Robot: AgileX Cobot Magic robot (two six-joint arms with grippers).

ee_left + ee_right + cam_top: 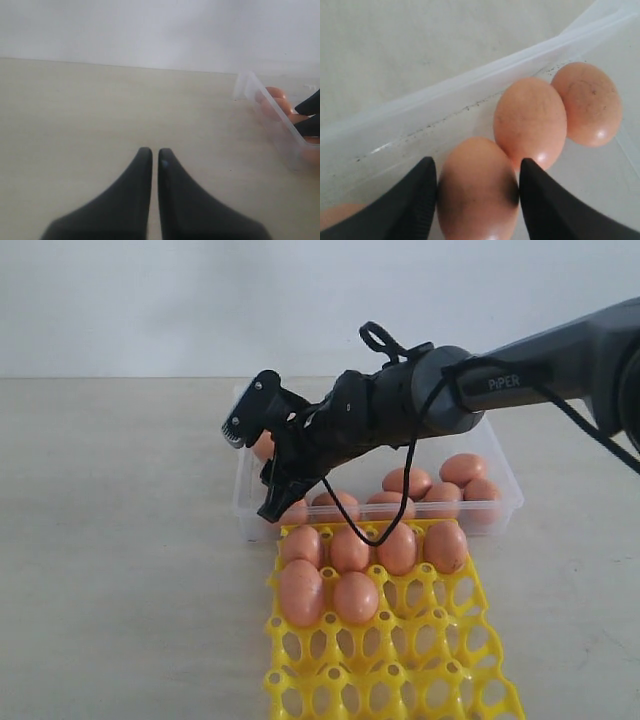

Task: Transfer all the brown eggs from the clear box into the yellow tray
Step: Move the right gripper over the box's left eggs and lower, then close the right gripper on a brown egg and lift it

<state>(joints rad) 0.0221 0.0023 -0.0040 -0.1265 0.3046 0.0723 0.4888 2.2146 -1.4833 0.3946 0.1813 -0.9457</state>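
1. Brown eggs (pixel 440 495) are the load. One egg (pixel 477 192) is bracketed by the right gripper (pixel 476 161), with a dark finger set close against each flank. Whether it is actually clamped cannot be told.
2. Just beyond the fingertips, two more eggs (pixel 530 120) are seen lying side by side on the floor of the clear box (pixel 445 92). Its rim runs across just ahead of the jaws.
3. Farther out from the jaws, the yellow tray (pixel 470 680) is set just beside the box wall. Six eggs are seated in the cups nearest the box, and the other cups are unfilled.
4. The left gripper (pixel 155 150) is held over the bare table (pixel 75 125), well apart from the eggs. Its jaws are drawn together with only a sliver between them, and nothing is held.
5. The step in hand is judged to be the pickup of a seventh egg, with several left in the box. A gentle closure is called for next, then a straight lift clear of the rim and the neighbouring eggs. A carry to the next free cup in the second row would follow.
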